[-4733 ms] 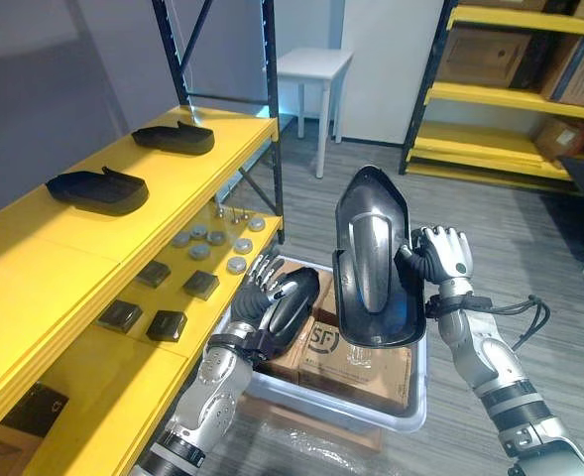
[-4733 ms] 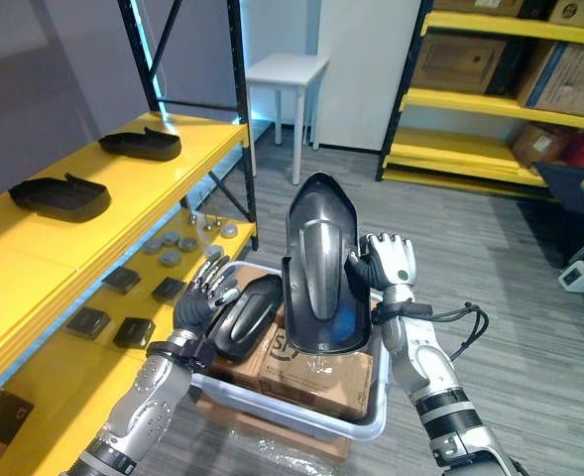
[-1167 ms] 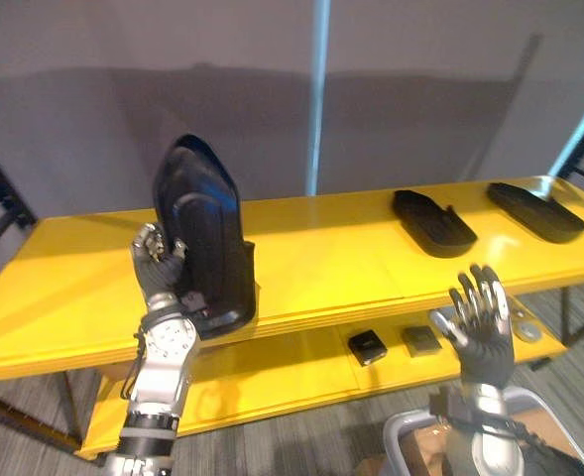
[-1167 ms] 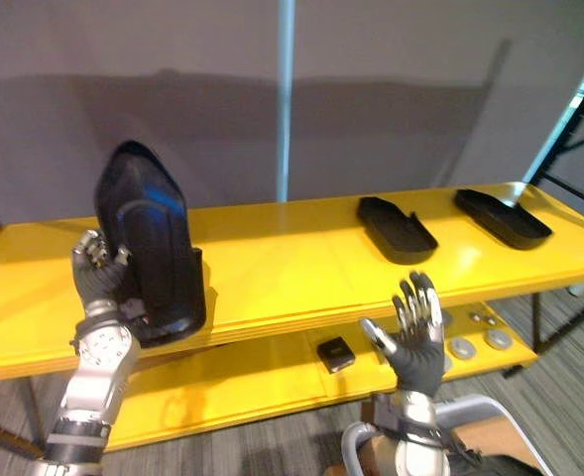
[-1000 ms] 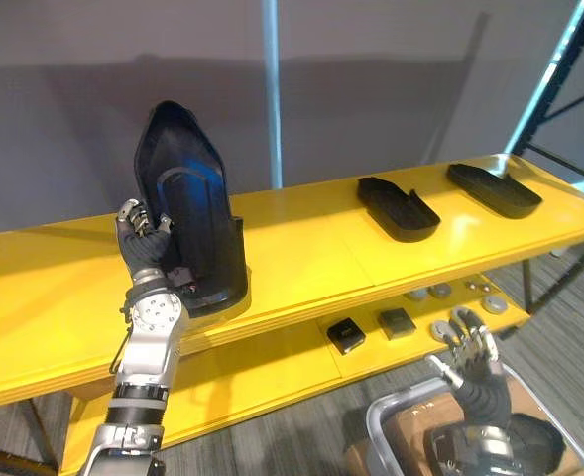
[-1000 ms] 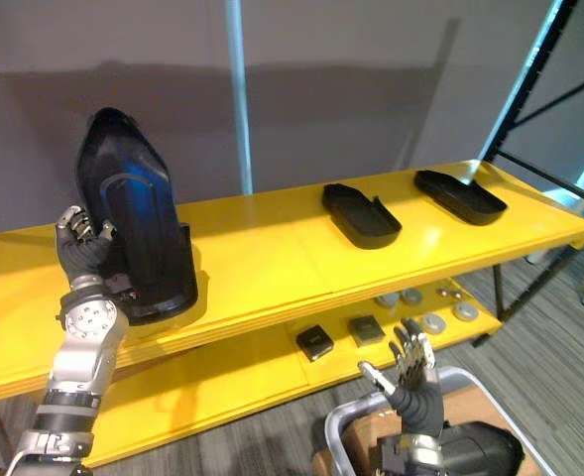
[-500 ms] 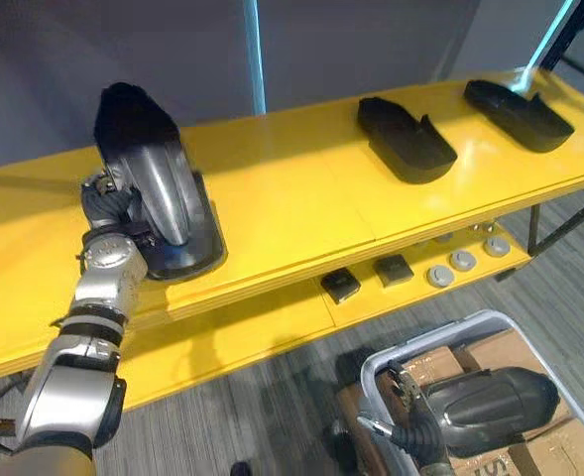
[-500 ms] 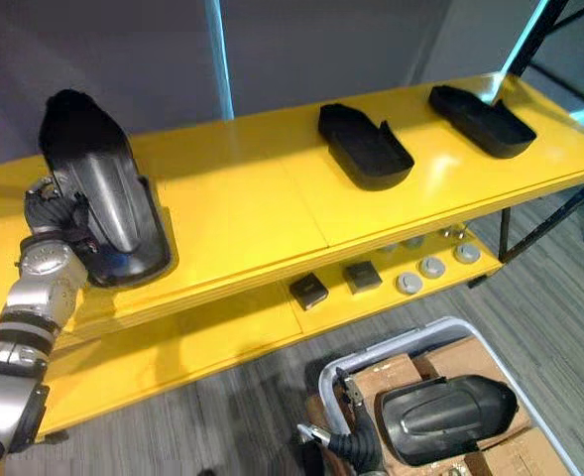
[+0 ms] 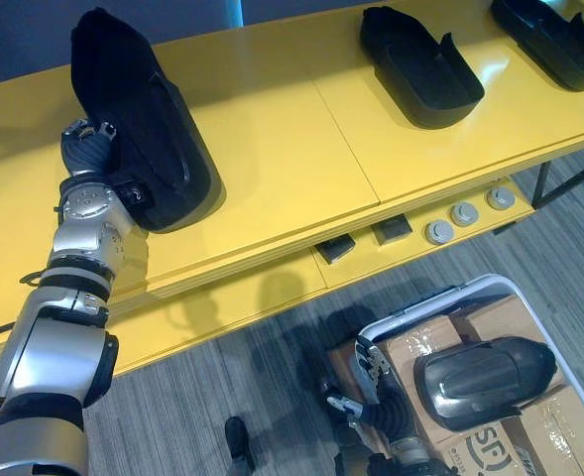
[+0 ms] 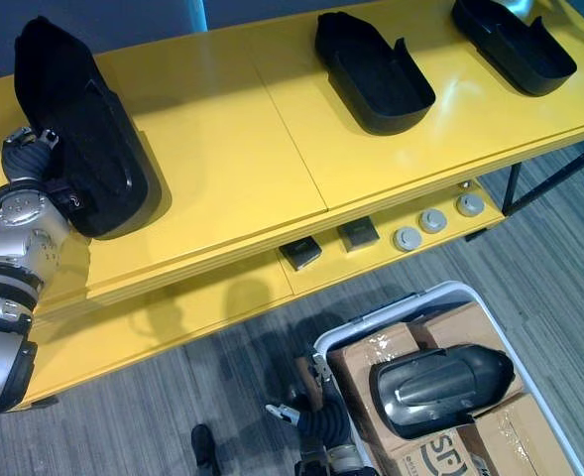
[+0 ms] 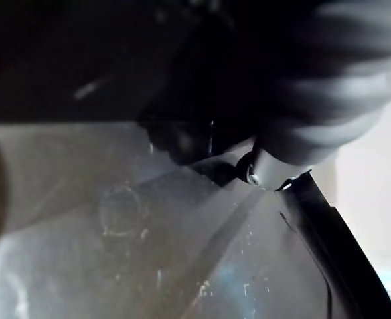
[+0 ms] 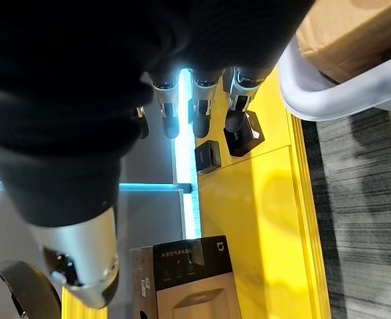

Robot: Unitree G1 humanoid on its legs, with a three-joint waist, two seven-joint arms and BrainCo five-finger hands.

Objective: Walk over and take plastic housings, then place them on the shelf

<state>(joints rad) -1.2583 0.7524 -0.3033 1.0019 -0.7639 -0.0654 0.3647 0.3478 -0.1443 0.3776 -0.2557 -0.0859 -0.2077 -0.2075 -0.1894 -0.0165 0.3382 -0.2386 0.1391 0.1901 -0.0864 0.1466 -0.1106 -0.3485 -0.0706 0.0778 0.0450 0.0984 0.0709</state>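
A large black plastic housing point(image 9: 138, 129) rests tilted on the yellow top shelf point(image 9: 292, 149) at its left end. My left hand point(image 9: 81, 149) is at the housing's left rim, fingers curled onto it; in the left wrist view a fingertip point(image 11: 188, 143) presses on its glossy inner face. Two more black housings point(image 9: 420, 64) point(image 9: 554, 40) lie flat further right on the same shelf. Another housing point(image 9: 480, 372) lies on cardboard boxes in the white bin point(image 9: 410, 309) on the floor. My right hand point(image 9: 376, 387) hangs low beside the bin's left side, fingers point(image 12: 202, 106) straight and empty.
The lower yellow shelf point(image 9: 222, 307) carries small dark square blocks point(image 9: 392, 230) and round grey discs point(image 9: 463, 213). A dark printed box point(image 12: 182, 279) stands on a lower yellow board. Grey carpet floor lies between shelf and bin.
The camera has tipped further down. The housing has leaned lower onto the shelf with my left hand still at its rim. My right hand stays low by the bin.
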